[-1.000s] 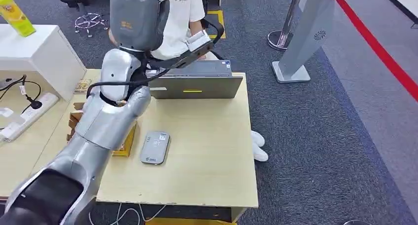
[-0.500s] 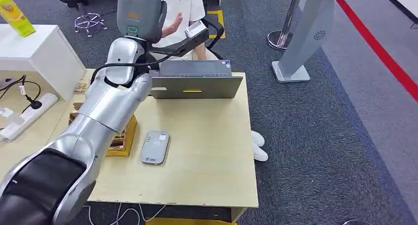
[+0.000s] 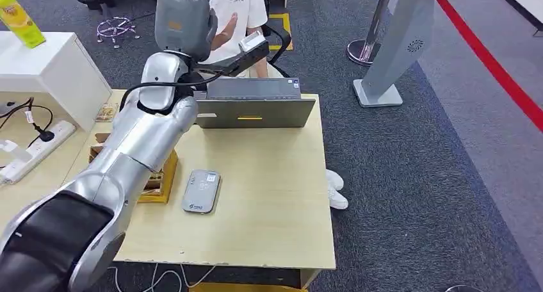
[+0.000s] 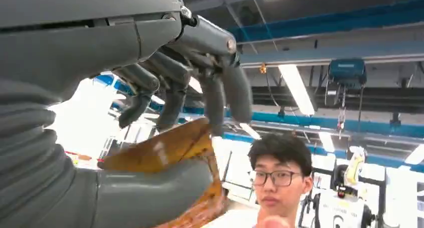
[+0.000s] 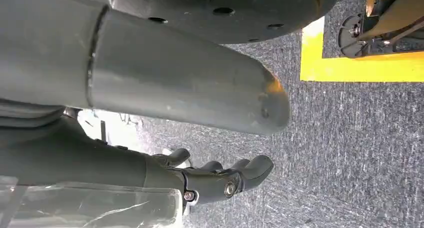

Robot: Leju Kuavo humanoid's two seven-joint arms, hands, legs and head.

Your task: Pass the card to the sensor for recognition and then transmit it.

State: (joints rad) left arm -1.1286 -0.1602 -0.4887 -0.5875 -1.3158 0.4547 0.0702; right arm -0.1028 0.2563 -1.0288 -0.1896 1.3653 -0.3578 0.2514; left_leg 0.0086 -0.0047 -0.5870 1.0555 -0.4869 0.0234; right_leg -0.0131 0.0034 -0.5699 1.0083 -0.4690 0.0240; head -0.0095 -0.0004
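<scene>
Left robot hand (image 3: 184,22): raised at the 12 o'clock end of the bench, grey ribbed back toward the head camera, palm side hidden there. In the left wrist view the left robot hand (image 4: 150,138) has a thick grey thumb below and dark fingers (image 4: 227,90) curled above, pinching the card (image 4: 172,158), a brown-orange, glossy, slightly bent sheet; its far edge is cut off by the thumb and by the frame.

Person (image 3: 240,10): seated just beyond the left robot hand, white printed T-shirt, an open palm (image 3: 225,31) raised just beside the hand; upper body cut off by the frame.

Right robot hand (image 5: 220,180): hangs over grey carpet, dark fingers bent inward, nothing visible in them; much of it is masked by a grey cover and a clear plastic film, so how far it is closed cannot be told.

Bench (image 3: 282,196): pale wood-look top, rectangular, matt.

Sensor (image 3: 201,191): flat grey rounded-rectangle pad at 6 o'clock from the raised hand, lying on the bench, well apart from the card.

Laptop (image 3: 256,103): grey slab, at the bench's 12 o'clock edge.

Wooden holder (image 3: 160,180): yellow-brown, largely hidden behind the silver arm, at 9 o'clock from the sensor.

White box (image 3: 57,74): at 10 o'clock, with a yellow-green carton (image 3: 20,20) on it.
</scene>
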